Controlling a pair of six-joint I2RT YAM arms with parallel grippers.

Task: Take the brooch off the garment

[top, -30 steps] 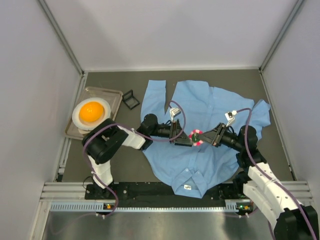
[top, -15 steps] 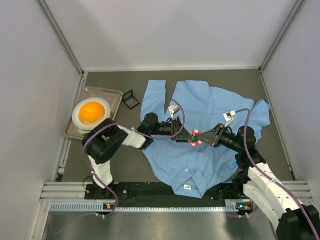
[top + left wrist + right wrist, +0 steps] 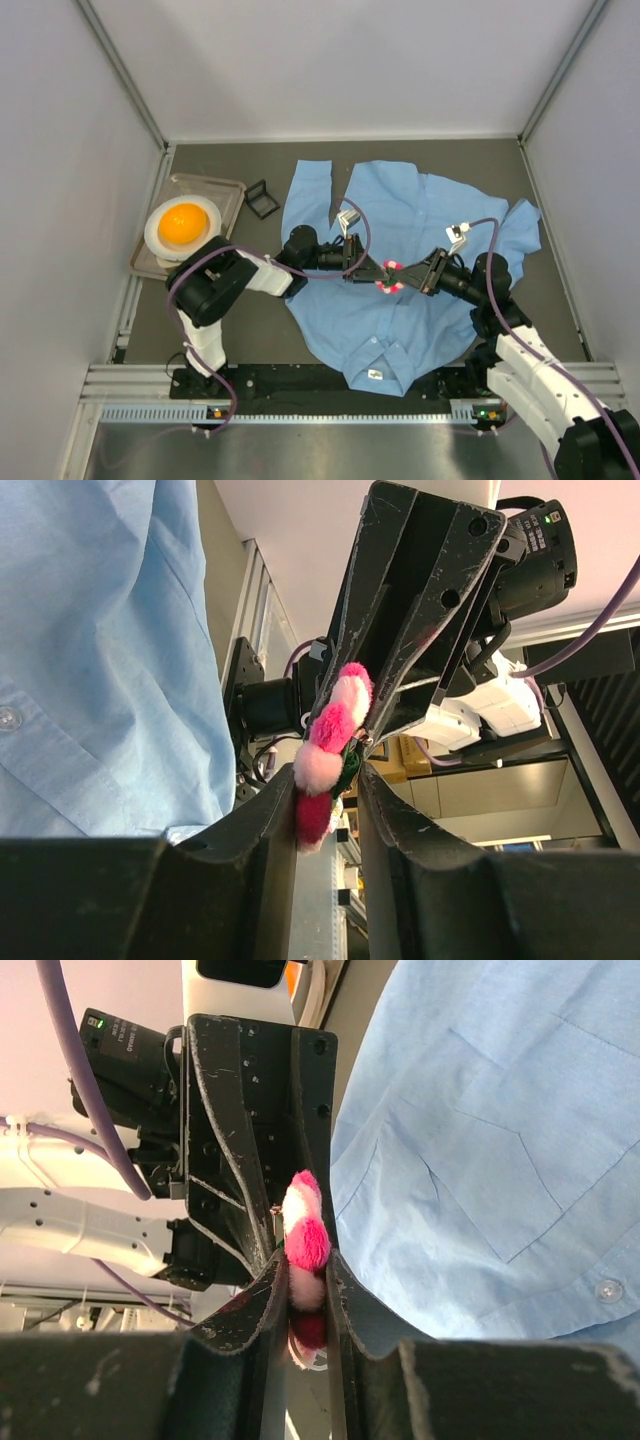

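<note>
Brooch (image 3: 330, 745) was fuzzy, plush-like fibre, matt pink & pale pink. Garment (image 3: 400, 200) was thin woven cloth, matt, softly creased; its button (image 3: 10, 718) looked clear glossy plastic. Jaws of left gripper (image 3: 325, 780) & right gripper (image 3: 303, 1260) looked hard black plastic, matt, scuffed w/ pale scratches. Table (image 3: 480, 165) was dark, matt. Tray (image 3: 228, 195) by table's left edge had dull metal sheen; plate (image 3: 153, 235) was smooth glossy white.
</note>
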